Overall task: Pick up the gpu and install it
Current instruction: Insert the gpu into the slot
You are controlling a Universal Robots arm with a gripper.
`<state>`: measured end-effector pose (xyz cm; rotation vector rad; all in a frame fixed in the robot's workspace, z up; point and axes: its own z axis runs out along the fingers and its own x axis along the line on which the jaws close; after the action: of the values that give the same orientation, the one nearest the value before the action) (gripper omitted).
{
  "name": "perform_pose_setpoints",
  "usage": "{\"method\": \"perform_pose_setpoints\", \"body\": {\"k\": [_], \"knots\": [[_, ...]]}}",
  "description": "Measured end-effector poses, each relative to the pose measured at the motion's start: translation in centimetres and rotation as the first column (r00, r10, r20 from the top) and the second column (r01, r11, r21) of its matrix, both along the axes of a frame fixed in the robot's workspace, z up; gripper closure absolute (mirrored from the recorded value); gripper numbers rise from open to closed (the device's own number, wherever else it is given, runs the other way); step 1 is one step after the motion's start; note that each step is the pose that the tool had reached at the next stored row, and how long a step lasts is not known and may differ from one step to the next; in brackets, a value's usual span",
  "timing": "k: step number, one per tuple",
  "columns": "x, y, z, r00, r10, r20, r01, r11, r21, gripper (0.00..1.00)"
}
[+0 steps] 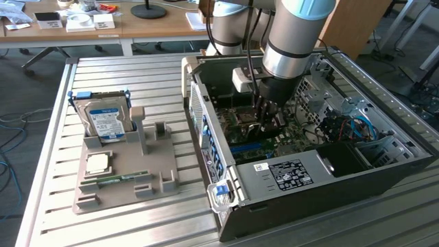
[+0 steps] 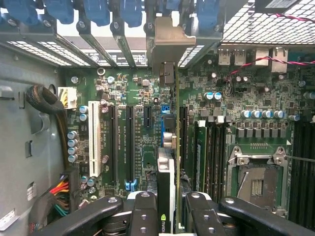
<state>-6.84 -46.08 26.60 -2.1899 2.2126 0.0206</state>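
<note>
The gpu point(image 2: 166, 169) stands edge-on between my fingers point(image 2: 144, 212). Its black cooler face carries a green logo, and its silver end bracket point(image 2: 170, 43) reaches the rear slot openings of the case. My gripper point(image 2: 167, 209) is shut on the card, holding it upright over the expansion slots of the green motherboard point(image 2: 123, 88). I cannot tell whether the card's edge sits in a slot. In the exterior view my gripper point(image 1: 269, 119) reaches down inside the open computer case point(image 1: 312, 172), and the card is largely hidden behind it.
On the exterior view's left, a grey holder tray point(image 1: 123, 193) carries a hard drive point(image 1: 104, 119), a CPU point(image 1: 96, 163) and a memory stick point(image 1: 116, 179). Blue slot latches point(image 2: 98, 10), a white slot point(image 2: 93, 137), the CPU socket point(image 2: 257, 182) and cable bundles point(image 2: 61, 189) surround the card.
</note>
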Motion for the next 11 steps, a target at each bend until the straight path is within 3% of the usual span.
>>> {"method": "perform_pose_setpoints", "body": {"k": [11], "knots": [[-0.35,0.0,-0.03,1.0,0.0,0.0001,0.0,1.0,0.0002,0.73]]}}
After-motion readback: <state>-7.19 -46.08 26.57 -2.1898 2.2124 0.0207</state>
